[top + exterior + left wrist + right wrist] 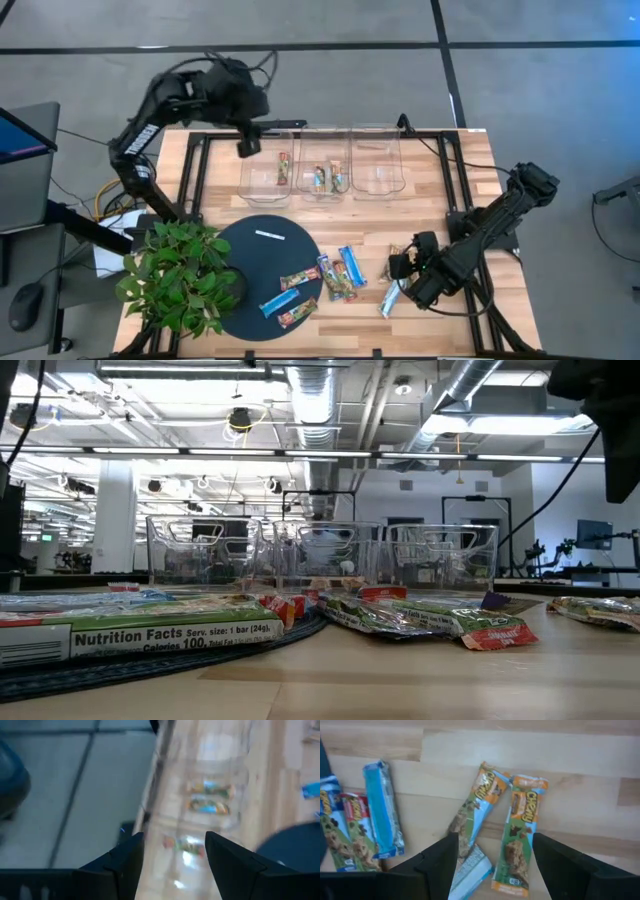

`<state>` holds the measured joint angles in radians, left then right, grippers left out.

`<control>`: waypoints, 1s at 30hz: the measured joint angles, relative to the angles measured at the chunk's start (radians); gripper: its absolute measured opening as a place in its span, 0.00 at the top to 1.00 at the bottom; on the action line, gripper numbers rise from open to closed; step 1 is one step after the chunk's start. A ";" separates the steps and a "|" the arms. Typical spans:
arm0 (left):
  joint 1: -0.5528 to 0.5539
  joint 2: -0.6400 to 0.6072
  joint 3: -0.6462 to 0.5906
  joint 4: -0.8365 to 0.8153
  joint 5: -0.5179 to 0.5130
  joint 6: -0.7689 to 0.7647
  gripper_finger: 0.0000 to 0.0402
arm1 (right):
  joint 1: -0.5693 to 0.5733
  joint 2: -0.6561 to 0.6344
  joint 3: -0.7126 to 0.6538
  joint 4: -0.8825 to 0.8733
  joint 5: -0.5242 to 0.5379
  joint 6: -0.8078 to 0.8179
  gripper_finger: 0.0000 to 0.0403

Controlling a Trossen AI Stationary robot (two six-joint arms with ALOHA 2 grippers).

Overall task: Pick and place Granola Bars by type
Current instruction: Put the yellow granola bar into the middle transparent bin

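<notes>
High view shows the left gripper (pixel 248 140) hovering with fingers spread over the left bin (pixel 268 170), which holds 1 bar (pixel 283 168); the middle bin (pixel 322 168) holds 2 and the right bin (pixel 377 165) looks bare. Right gripper (pixel 400 268), fingers parted and holding nothing, sits low over bars near the table's (pixel 480 180) right front. Right wrist view shows 2 Chewy bars (pixel 519 835) between its fingers (pixel 440 865), a blue bar (pixel 382 810) beside them; more bars (pixel 340 275) lie at the dark mat's (pixel 250 250) edge.
</notes>
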<state>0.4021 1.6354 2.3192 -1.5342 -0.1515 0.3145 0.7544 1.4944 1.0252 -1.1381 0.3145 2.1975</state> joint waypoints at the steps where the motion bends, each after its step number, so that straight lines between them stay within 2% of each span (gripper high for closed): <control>1: 0.020 -0.004 0.000 -0.010 0.058 0.007 0.49 | 0.000 0.000 0.000 0.003 -0.002 0.000 0.38; 5: 0.081 -0.026 0.000 0.059 0.396 0.044 0.49 | 0.000 0.000 0.000 0.012 -0.001 0.001 0.38; 7: 0.090 -0.030 0.000 0.085 0.495 0.064 0.49 | 0.000 0.000 0.000 0.014 -0.001 0.001 0.38; 15: 0.101 -0.025 -0.060 0.093 0.543 0.153 0.49 | 0.003 0.000 0.000 0.021 0.005 0.002 0.38; 21: 0.180 -0.110 -0.194 0.142 0.760 0.147 0.49 | 0.004 0.000 0.000 0.018 0.005 -0.005 0.38; 26: 0.181 -0.234 -0.391 0.294 0.735 0.093 0.49 | 0.012 0.000 0.000 0.007 0.031 -0.006 0.38; 30: 0.182 -0.373 -0.576 0.434 0.653 0.030 0.49 | 0.020 0.000 0.000 -0.016 0.029 -0.006 0.38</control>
<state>0.5843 1.2622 1.7436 -1.1003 0.5018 0.3450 0.7748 1.4944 1.0252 -1.1543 0.3437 2.1918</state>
